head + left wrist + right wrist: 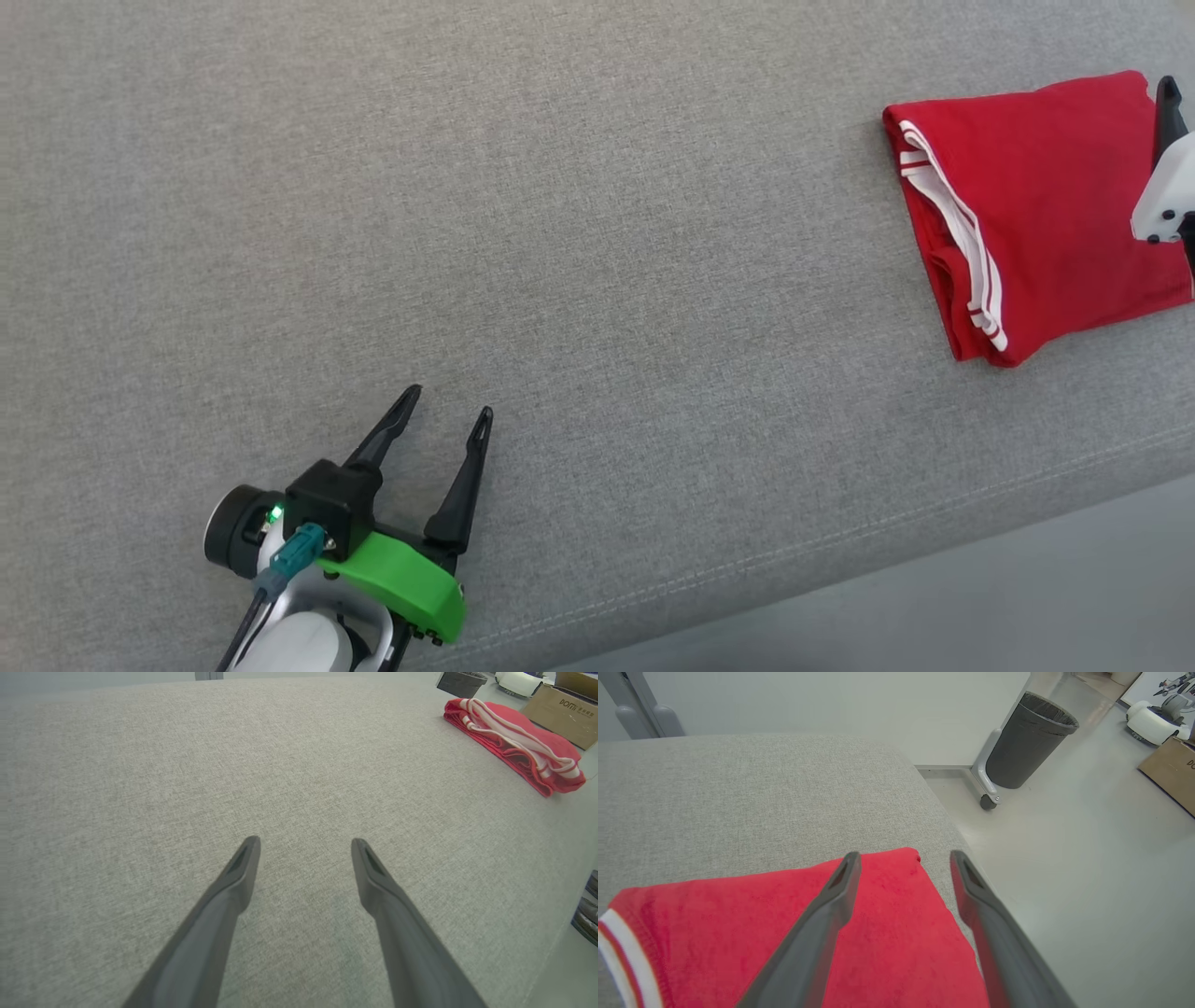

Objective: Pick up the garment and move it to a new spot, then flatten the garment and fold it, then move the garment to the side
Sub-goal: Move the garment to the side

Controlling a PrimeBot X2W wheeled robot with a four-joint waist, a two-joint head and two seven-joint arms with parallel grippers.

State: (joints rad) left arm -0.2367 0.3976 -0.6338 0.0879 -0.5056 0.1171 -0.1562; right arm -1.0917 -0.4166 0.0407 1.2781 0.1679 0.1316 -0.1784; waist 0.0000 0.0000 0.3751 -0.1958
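1. Grey woven cloth covers the counter, a wide padded surface with a stitched seam along its near edge.
2. A dark round bin beside a white panel's wheeled foot stands on the pale floor beyond the counter's corner.
3. The red garment, folded into a rough rectangle with white stripes along its left edge, lies at the counter's far right, near that corner.
4. The left hand is at the near left over bare cloth, well apart from the garment, with its fingers spread wide and gripping nothing.
5. The right hand is over the garment's right corner with its fingers wide apart and nothing caught between them. One finger is above red cloth, the other above the counter's edge.
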